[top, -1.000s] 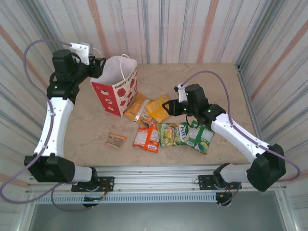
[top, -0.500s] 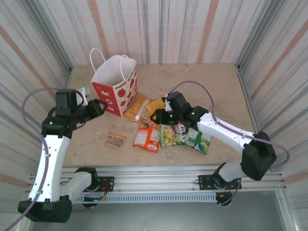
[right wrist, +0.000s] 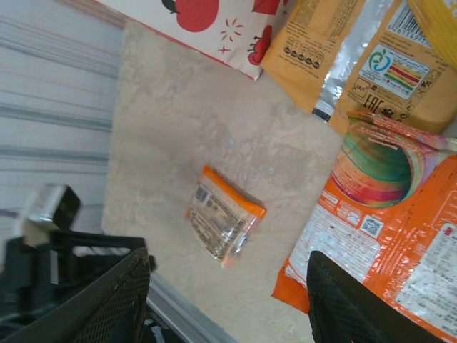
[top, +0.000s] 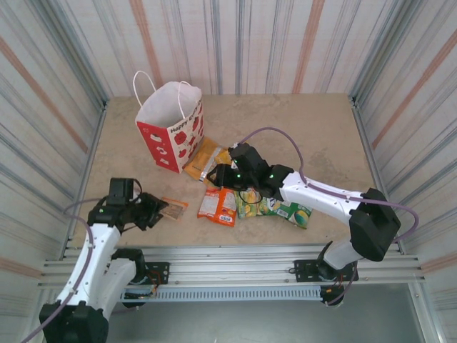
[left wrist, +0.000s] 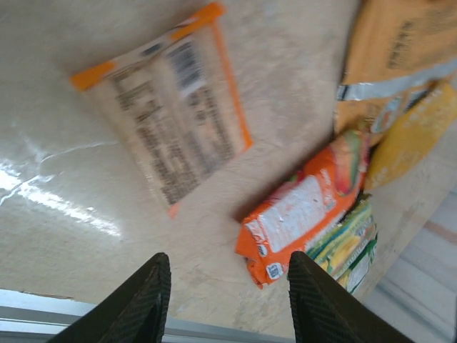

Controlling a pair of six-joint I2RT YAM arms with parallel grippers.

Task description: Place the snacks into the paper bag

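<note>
The paper bag [top: 171, 127] stands upright at the back left, white with a red band and apple prints; its lower edge [right wrist: 214, 18] shows in the right wrist view. The snacks lie in front of it: a small brown packet [top: 172, 208] [left wrist: 168, 128] [right wrist: 225, 221], an orange packet [top: 218, 206] [left wrist: 303, 214] [right wrist: 385, 214], a green and yellow packet [top: 258, 204], a green one [top: 295, 213] and orange-yellow ones [top: 203, 158]. My left gripper [top: 153, 213] [left wrist: 228, 300] is open, low, just left of the brown packet. My right gripper [top: 223, 175] [right wrist: 228, 307] is open above the pile, holding nothing.
The metal rail [top: 228, 261] runs along the table's front edge, close to my left gripper. Corrugated walls [top: 64, 107] close in the left, back and right sides. Bare tabletop [top: 300, 136] lies at the back right.
My left arm has swung down from beside the bag to the front left, next to the brown packet. My right gripper has moved left over the packets.
</note>
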